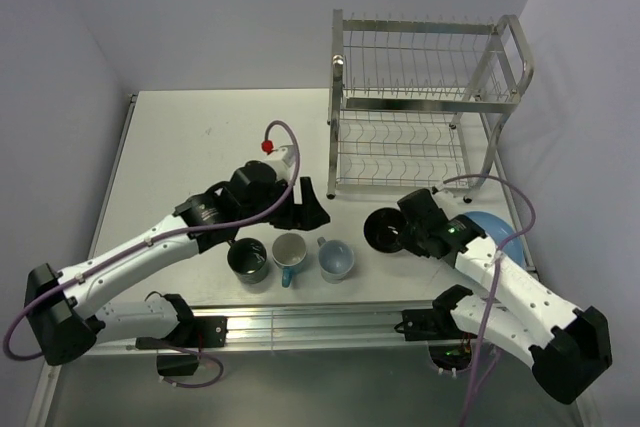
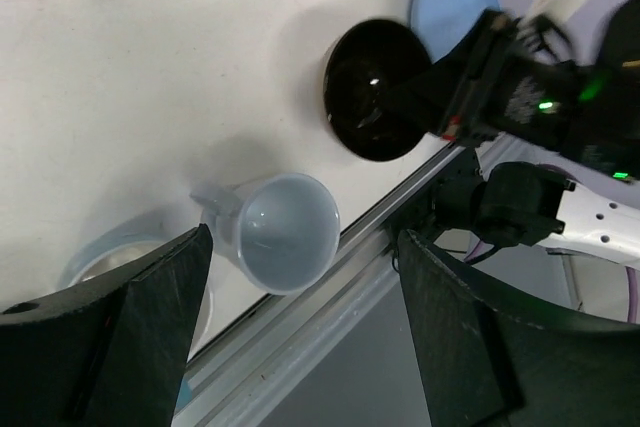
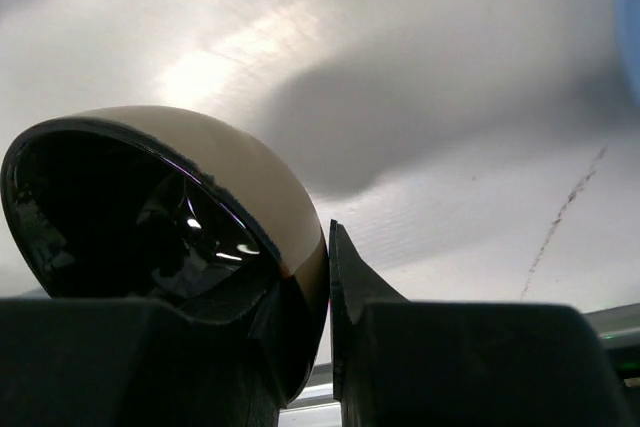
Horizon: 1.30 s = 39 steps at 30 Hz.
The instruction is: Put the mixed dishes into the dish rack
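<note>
The left gripper (image 1: 305, 205) hangs with its jaws apart and nothing between them, over the middle of the table (image 1: 200, 137), just beyond a row of three mugs that stand close to the near edge: the dark mug (image 1: 247, 259), the white mug (image 1: 289, 251) beside it and the light blue mug (image 1: 335, 259). The mugs stand so close together that a jaw coming down on one is likely to nudge its neighbour. A shoved mug could tip or slide toward the rail (image 1: 300, 325) along the near edge. Right of the row, the bowl (image 1: 383, 231) is pinched at its rim by the right gripper (image 1: 408, 232), one jaw inside the black glaze and one on the tan outer wall. I cannot tell whether the bowl is clear of the table. That hold is the main risk: a glossy rim gripped at one spot may swivel or slip out when the arm swings, dropping the bowl on the table or the mugs. The two grippers are also near each other, so a reach for the blue mug could clash with the right arm. The plate (image 1: 500, 232) lies by the right edge, partly under that arm, which might drag it. The dish rack (image 1: 420, 107) stands at the far right corner with both tiers bare, and a tilted bowl could catch its wires or frame on entry.
</note>
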### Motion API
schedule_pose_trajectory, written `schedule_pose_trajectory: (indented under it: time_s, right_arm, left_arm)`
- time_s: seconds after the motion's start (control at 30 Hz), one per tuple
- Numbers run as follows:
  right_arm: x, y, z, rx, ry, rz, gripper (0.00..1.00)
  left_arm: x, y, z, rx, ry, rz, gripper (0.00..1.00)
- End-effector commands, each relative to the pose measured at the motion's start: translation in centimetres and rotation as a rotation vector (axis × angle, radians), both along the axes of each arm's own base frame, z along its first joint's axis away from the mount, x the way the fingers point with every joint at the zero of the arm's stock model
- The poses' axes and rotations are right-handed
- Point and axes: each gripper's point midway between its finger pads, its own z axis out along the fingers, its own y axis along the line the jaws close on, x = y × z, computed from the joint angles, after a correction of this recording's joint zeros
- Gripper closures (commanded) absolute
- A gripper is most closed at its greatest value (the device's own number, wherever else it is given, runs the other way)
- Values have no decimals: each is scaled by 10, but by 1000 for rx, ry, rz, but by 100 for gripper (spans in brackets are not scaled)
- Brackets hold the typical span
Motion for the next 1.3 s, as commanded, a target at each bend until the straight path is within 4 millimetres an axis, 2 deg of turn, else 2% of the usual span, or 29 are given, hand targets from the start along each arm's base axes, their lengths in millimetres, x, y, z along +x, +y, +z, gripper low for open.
schedule_pose_trajectory:
  time_s: [0.0, 0.07, 0.13, 0.17, 0.2, 0.37, 0.53, 0.77, 0.83, 0.87, 0.93, 0.97, 1.0, 1.07, 1.13, 1.2, 1.27]
  right_arm:
    - [24, -4, 59, -26, -181, 16, 100]
    - [23, -1, 75, -29, -204, 79, 100]
    - [19, 4, 87, -26, -208, 128, 100]
    - [17, 6, 90, -25, -209, 144, 100]
    - [16, 10, 97, -15, -217, 161, 100]
    - [4, 29, 112, -5, -236, 237, 100]
    - [-1, 43, 129, -10, -253, 270, 100]
    - [-6, 65, 153, 37, -296, 314, 100]
    - [-7, 70, 161, 47, -311, 322, 100]
    - [-8, 72, 165, 53, -320, 327, 100]
    - [-11, 76, 169, 63, -330, 348, 100]
    - [-11, 76, 169, 65, -335, 356, 100]
    - [-12, 78, 171, 75, -340, 364, 100]
    - [-14, 78, 174, 92, -351, 375, 100]
    - [-17, 80, 177, 118, -364, 405, 94]
    - [-20, 82, 180, 133, -377, 444, 77]
    - [-27, 85, 183, 167, -378, 482, 54]
  left_arm:
    - [10, -18, 22, -4, -67, 27, 20]
    - [2, -31, 21, 8, -62, -7, 20]
    - [11, -39, 23, 28, -78, 26, 21]
    - [10, -45, 17, 44, -71, 19, 21]
    - [11, -50, 23, 33, -75, 18, 22]
    - [10, -74, 20, 35, -71, -2, 23]
    - [5, -86, 14, 42, -61, -17, 23]
    - [3, -87, -2, 81, -43, -17, 27]
    - [2, -88, -4, 81, -40, -25, 39]
    - [1, -88, -6, 81, -38, -30, 55]
    - [-2, -91, -4, 64, -41, -47, 72]
    - [-4, -91, -2, 51, -42, -59, 92]
    - [-6, -91, 1, 40, -53, -76, 100]
    - [-9, -93, 8, 1, -71, -99, 100]
    - [-10, -91, 14, -21, -96, -116, 100]
    - [-11, -87, 24, -67, -119, -127, 100]
    - [-17, -80, 29, -114, -122, -151, 100]
